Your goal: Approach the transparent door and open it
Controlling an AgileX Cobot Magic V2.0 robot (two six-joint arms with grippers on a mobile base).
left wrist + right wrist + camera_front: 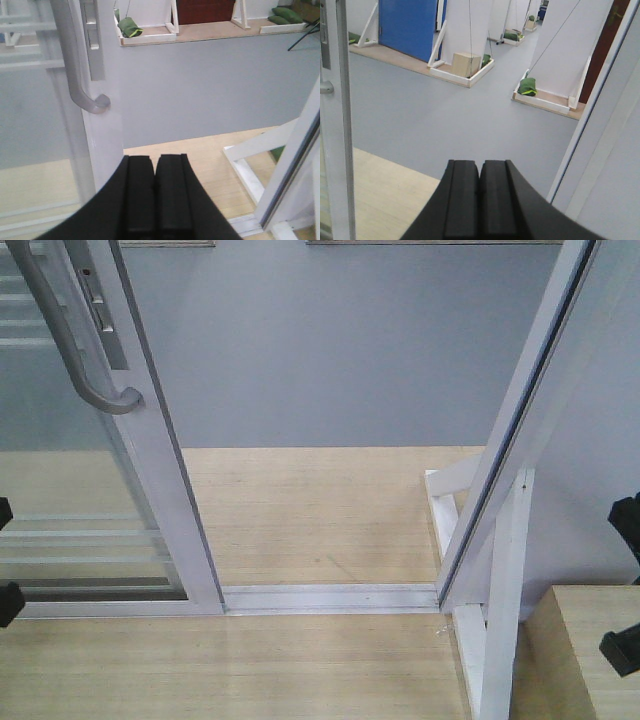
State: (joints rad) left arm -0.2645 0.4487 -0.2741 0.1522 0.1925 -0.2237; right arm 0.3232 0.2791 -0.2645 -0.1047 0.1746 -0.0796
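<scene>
**A:** Pale wood flooring meets a grey floor beyond a white metal threshold track in the front view. Where is the transparent door?

**B:** At left of the front view, slid aside, its white stile running from the top edge down to the track. Thin horizontal white bars cross the glass low down. The curved grey pull handle hooks out from the stile near the top left corner.

**A:** And the passage itself?

**B:** An open gap lies between that stile and a slanted white frame post at right, which is braced by a white support. A light wooden block sits in the bottom right corner.

**A:** The left claw?

**B:** Its black fingers are pressed together, holding nothing. It sits low in the left wrist view, below and to the right of the handle's hooked end, apart from it.

**A:** The right claw?

**B:** Closed too, pads touching, empty. It looks through the opening over grey floor toward white partitions, a blue panel, a cardboard box and green sandbags. The door's stile edges that view at left.
</scene>
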